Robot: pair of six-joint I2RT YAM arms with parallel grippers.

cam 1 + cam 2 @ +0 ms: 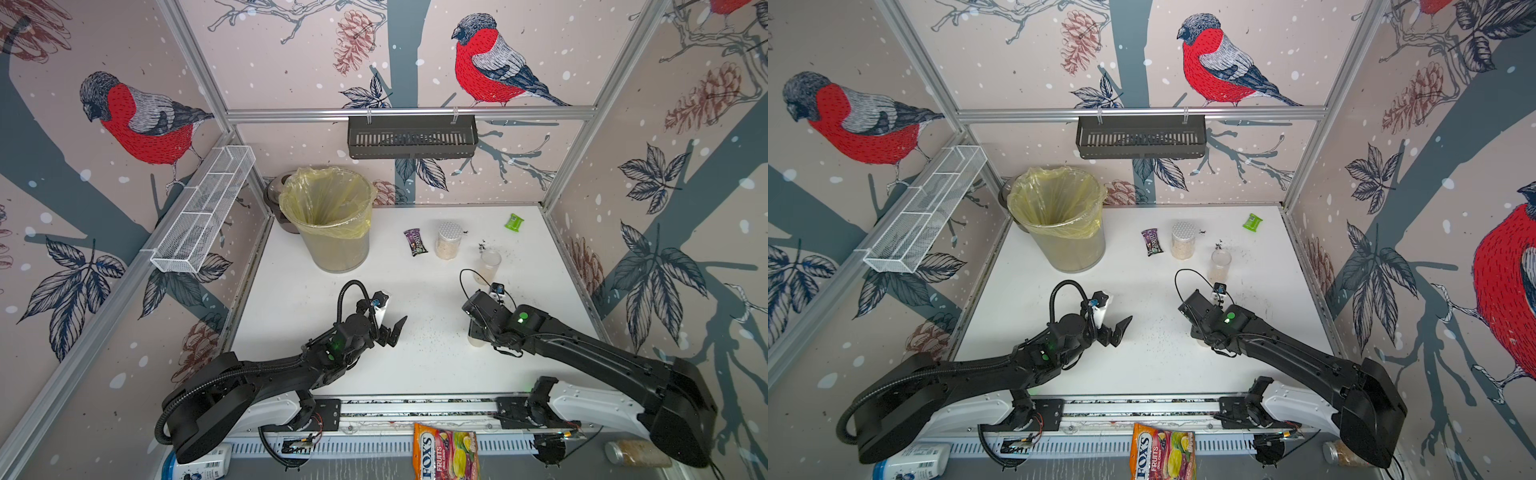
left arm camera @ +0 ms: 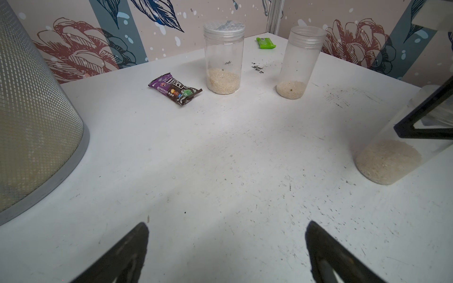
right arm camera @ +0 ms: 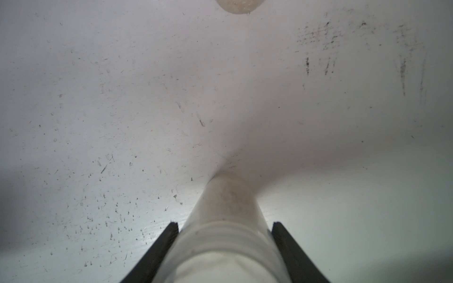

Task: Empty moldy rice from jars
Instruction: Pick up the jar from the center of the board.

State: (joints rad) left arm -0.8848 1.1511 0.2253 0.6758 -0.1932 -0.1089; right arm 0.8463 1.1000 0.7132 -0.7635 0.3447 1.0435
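The right end effector (image 3: 224, 224) straddles a slim jar (image 3: 228, 201) that stands upright on the bench (image 1: 432, 374), with one finger on each side. I cannot tell whether the fingers press the wall. Rice (image 2: 388, 161) lies in the bottom of that jar. The left end effector (image 2: 227, 225) hangs wide open and empty over the bench. Farther back stand a second slim jar (image 1: 488, 266) and, near it, a wide jar (image 1: 449, 241) with a dotted lid (both upright, each with rice at the bottom). A candy packet (image 1: 415, 242) lies just beside the wide jar, between it and the lined bin (image 1: 340, 253).
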